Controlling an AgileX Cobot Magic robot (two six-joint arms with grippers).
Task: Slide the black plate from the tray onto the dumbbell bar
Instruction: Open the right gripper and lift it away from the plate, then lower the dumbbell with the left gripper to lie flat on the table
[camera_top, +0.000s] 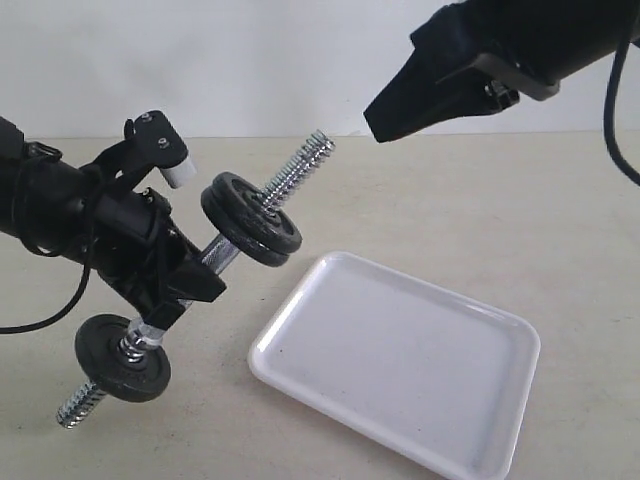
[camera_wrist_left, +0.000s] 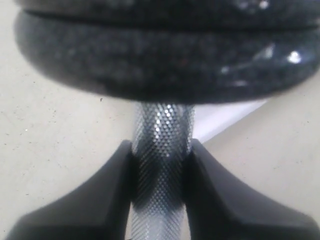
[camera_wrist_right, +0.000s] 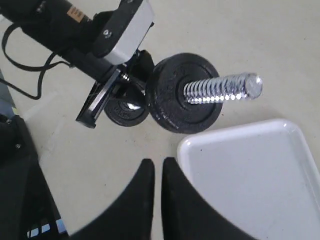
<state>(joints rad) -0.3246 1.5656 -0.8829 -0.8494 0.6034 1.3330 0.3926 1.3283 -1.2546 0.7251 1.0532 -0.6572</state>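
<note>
My left gripper (camera_top: 192, 280) is shut on the knurled middle of the dumbbell bar (camera_top: 300, 168), holding it slanted above the table. Two black discs sit stacked on the bar's upper half, and the outer one is the black plate (camera_top: 262, 215), with the bare threaded end sticking out beyond it. The white tray (camera_top: 400, 370) lies flat with nothing in it. High at the upper right, my right gripper (camera_top: 385, 125) hangs shut and holds nothing. The right wrist view shows its gripper (camera_wrist_right: 158, 167) over the tray (camera_wrist_right: 260, 175) corner, the plate (camera_wrist_right: 182, 97) and bar (camera_wrist_right: 220, 90) beyond.
Another black disc (camera_top: 122, 357) sits on the bar's lower end, near the table. The left arm's cables (camera_top: 50, 300) trail at the far left. A white wall stands behind the beige table (camera_top: 480, 220). The left wrist view shows the bar (camera_wrist_left: 162, 150) clamped under the discs (camera_wrist_left: 165, 65).
</note>
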